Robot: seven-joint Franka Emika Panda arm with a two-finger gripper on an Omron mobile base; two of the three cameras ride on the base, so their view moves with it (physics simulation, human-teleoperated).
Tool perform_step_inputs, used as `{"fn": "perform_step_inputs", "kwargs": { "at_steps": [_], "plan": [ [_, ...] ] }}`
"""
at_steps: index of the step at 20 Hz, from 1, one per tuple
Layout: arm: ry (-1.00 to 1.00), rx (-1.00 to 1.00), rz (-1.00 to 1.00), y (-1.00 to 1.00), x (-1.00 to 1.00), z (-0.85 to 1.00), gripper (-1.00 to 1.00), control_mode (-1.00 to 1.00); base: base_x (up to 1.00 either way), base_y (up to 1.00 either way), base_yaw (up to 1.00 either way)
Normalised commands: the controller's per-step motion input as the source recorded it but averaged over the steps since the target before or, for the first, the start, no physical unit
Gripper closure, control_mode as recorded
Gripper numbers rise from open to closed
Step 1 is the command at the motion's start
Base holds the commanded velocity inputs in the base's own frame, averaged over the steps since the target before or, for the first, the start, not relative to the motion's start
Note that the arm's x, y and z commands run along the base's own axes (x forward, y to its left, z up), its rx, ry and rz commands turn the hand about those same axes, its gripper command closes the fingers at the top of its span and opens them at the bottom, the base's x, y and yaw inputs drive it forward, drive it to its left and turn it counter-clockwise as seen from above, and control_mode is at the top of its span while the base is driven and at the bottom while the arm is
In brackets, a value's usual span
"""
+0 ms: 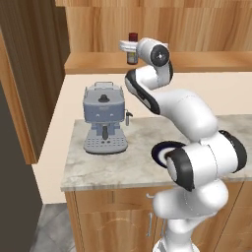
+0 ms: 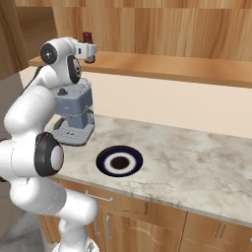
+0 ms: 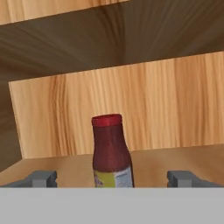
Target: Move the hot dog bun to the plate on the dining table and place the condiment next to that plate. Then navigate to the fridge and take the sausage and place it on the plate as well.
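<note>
On the wooden shelf (image 2: 162, 66) above the marbled counter (image 2: 197, 162), the condiment bottle (image 3: 112, 151) stands upright, straight ahead at twelve o'clock from the gripper (image 3: 113, 178). In the hand view its fingertips (image 3: 41, 178) are spread wide at nine and three o'clock of the bottle's base, touching nothing. Down on the counter, a coffee machine (image 1: 104, 118) sits at about ten o'clock of a navy-rimmed plate (image 2: 119, 161).

Rendered home kitchen: beige-grey marbled stone counter (image 1: 108, 170) over wooden drawer fronts (image 2: 147, 221), grey espresso machine (image 1: 104, 118), navy-rimmed round plate (image 2: 119, 161), wooden wall shelf (image 2: 187, 66), apparently under wooden cabinets.
</note>
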Motion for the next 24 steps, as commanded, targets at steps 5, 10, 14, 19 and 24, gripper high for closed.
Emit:
{"fn": "perform_step_inputs", "kwargs": {
  "at_steps": [5, 10, 14, 19, 24],
  "plan": [
    [0.00, 0.00, 0.01, 0.01, 0.37, 0.00, -1.00, -1.00, 0.00, 0.00, 0.00],
    [0.07, 0.00, 0.00, 0.00, 0.25, -0.03, -1.00, -1.00, 0.00, 0.00, 0.00],
    [0.11, 0.00, 0.00, 0.00, 0.28, -0.10, -1.00, -1.00, 0.00, 0.00, 0.00],
    [0.01, 0.00, 0.01, -0.01, 0.24, 0.00, -1.00, -1.00, 0.00, 0.00, 0.00],
    [0.00, 0.00, 0.02, -0.01, 0.22, -0.02, -1.00, -1.00, 0.00, 0.00, 0.00]
  ]
}}
